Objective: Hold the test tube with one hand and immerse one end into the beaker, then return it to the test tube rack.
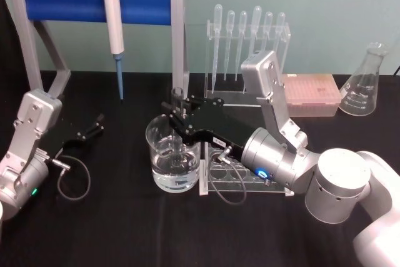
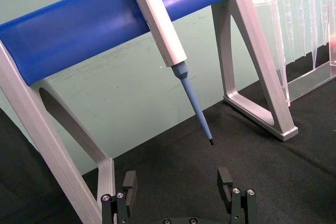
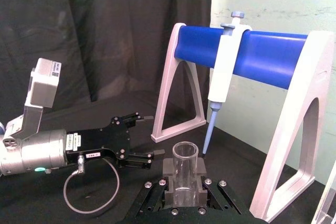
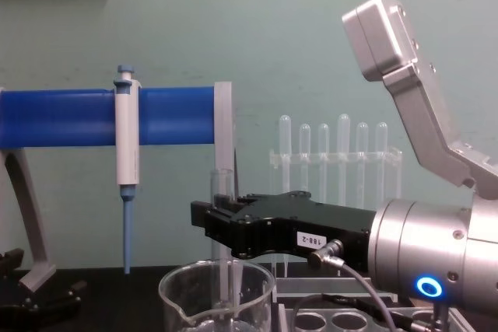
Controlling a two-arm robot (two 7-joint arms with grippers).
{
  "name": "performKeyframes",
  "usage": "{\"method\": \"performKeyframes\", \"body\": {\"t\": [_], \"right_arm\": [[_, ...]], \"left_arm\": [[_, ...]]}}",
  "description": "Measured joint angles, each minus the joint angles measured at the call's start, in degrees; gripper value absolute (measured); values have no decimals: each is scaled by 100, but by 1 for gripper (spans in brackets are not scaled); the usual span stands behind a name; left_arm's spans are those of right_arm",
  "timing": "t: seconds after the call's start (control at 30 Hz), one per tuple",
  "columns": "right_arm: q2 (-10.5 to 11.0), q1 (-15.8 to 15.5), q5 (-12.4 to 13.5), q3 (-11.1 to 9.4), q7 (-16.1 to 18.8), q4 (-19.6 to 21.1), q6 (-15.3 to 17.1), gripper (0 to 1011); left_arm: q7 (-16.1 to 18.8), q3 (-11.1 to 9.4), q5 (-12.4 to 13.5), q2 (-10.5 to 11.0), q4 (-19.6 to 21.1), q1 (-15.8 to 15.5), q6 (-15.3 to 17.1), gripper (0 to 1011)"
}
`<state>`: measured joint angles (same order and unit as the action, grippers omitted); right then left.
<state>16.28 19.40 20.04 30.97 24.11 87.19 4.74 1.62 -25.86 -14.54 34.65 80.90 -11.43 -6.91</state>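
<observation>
The clear glass test tube (image 1: 178,96) is held upright by the black right hand (image 1: 180,119), which is shut around it. Its lower end is dipped inside the wide clear glass beaker (image 1: 164,166) on the black table (image 1: 125,229). The black left hand (image 1: 94,127) is seen open, well apart at the left.

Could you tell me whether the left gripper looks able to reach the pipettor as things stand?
Probably yes: the left gripper has open fingers facing the pipettor hanging on its stand, with bare table between. The right gripper, holding the test tube in the beaker, is off aside.
</observation>
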Motion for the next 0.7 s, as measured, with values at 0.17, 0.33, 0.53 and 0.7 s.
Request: {"method": "performKeyframes", "body": {"t": [0.17, 0.33, 0.53, 0.7], "right_arm": [[0, 0, 0, 0, 0, 0, 0, 225], [0, 0, 0, 0, 0, 0, 0, 225], [0, 0, 0, 0, 0, 0, 0, 224], [0, 0, 0, 0, 0, 0, 0, 224]], "left_arm": [[0, 0, 0, 0, 0, 0, 0, 1000], [0, 0, 0, 0, 0, 0, 0, 1000], [0, 0, 0, 0, 0, 0, 0, 1000], [0, 0, 0, 0, 0, 0, 0, 1000]]}}
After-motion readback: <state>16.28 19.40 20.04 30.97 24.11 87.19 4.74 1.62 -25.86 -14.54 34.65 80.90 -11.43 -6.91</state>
